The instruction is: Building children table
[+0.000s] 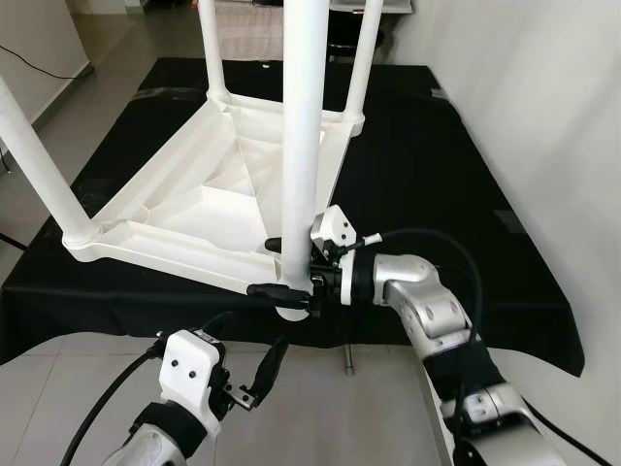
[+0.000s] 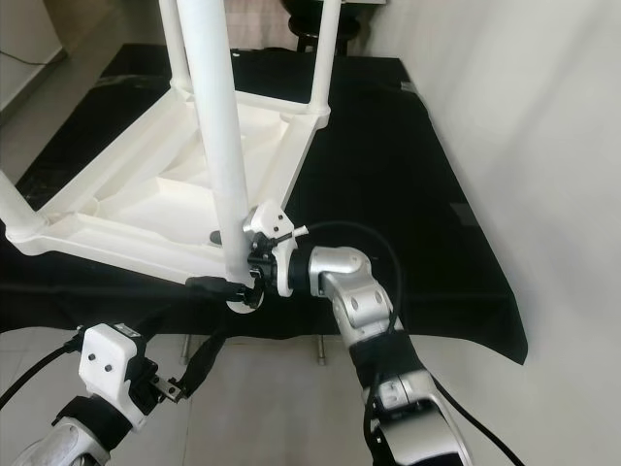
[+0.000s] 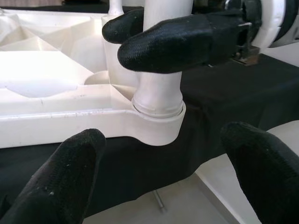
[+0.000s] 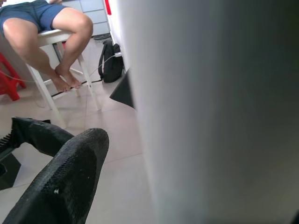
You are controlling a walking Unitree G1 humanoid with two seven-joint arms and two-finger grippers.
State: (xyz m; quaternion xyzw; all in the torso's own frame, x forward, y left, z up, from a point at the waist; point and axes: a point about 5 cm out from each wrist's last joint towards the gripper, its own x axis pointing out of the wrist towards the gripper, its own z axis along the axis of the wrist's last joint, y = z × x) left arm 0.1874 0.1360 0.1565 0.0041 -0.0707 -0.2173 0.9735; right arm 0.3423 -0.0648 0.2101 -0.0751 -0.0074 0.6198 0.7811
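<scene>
White plastic is what you are working on: the little table point(image 1: 204, 209) lies upside down on a black cloth point(image 1: 456, 194) over a work table, with its legs sticking up. Your right gripper point(image 1: 291, 267) reaches in from the side, arm bent at the elbow, and its two black fingers are squeezed around the near leg point(image 1: 301, 146) just above the corner socket point(image 3: 159, 123) where that leg sits. Your left gripper point(image 1: 247, 364) hangs low in front of that same corner, over the pale floor point(image 1: 320, 408), with its fingers point(image 3: 70, 172) spread wide and holding nothing
</scene>
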